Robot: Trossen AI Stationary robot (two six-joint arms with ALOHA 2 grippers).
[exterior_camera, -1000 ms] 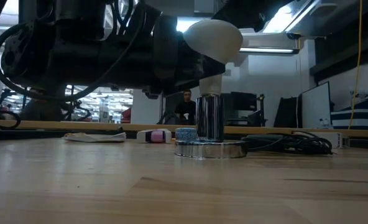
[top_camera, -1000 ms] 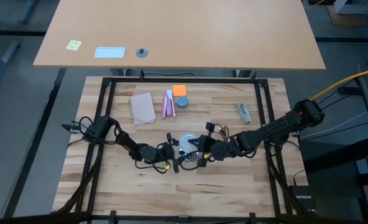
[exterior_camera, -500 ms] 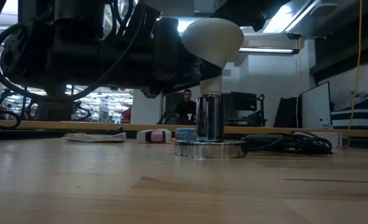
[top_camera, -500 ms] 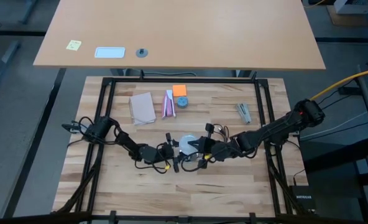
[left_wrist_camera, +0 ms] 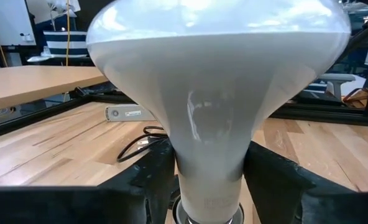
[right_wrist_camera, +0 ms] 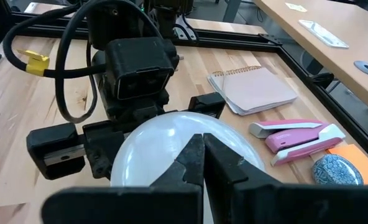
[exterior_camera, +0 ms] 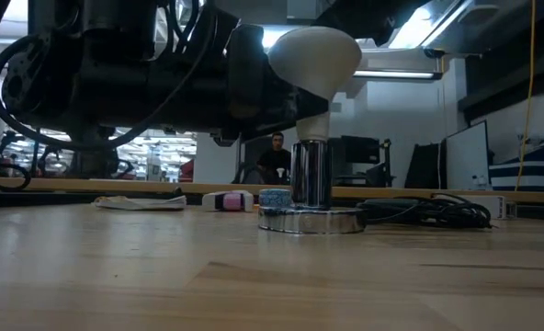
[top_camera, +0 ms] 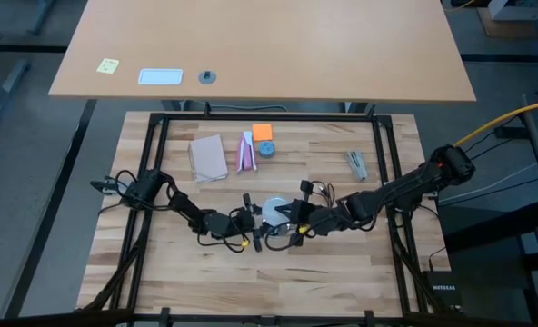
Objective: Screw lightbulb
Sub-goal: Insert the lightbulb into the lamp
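The frosted white lightbulb (exterior_camera: pixel 313 55) stands upright, its narrow neck in the silvery socket (exterior_camera: pixel 311 179), whose disc base rests on the wooden table near the middle. My left gripper (left_wrist_camera: pixel 209 180) reaches in level from the table's left and is shut on the bulb, which fills the left wrist view (left_wrist_camera: pixel 215 93). My right gripper (right_wrist_camera: pixel 202 158) comes from the right and hovers shut, slanting down over the globe (right_wrist_camera: pixel 150 146). Whether it touches the globe I cannot tell. From above, both grippers meet at the bulb (top_camera: pixel 273 211). My left gripper pinches the bulb's tapering neck (left_wrist_camera: pixel 190 155) between its two fingers (left_wrist_camera: pixel 153 177), just above the socket. The fingers come in level from the table's left, one on each side of the neck. The bulb stands upright with its base in the socket.
Toward the far edge lie a tan notepad (top_camera: pixel 208 157), a pink-and-white stapler-like item (top_camera: pixel 246 152), an orange sticky pad (top_camera: pixel 263 132) and a small blue round object (top_camera: pixel 266 148). A metal piece (top_camera: pixel 356 163) lies at the right. A dark cord (exterior_camera: pixel 428 211) runs from the socket.
My left gripper has shut on the bulb's neck, its fingers drawing in against the bulb in the low view. The bulb stays upright in the socket. Both arms keep their places.
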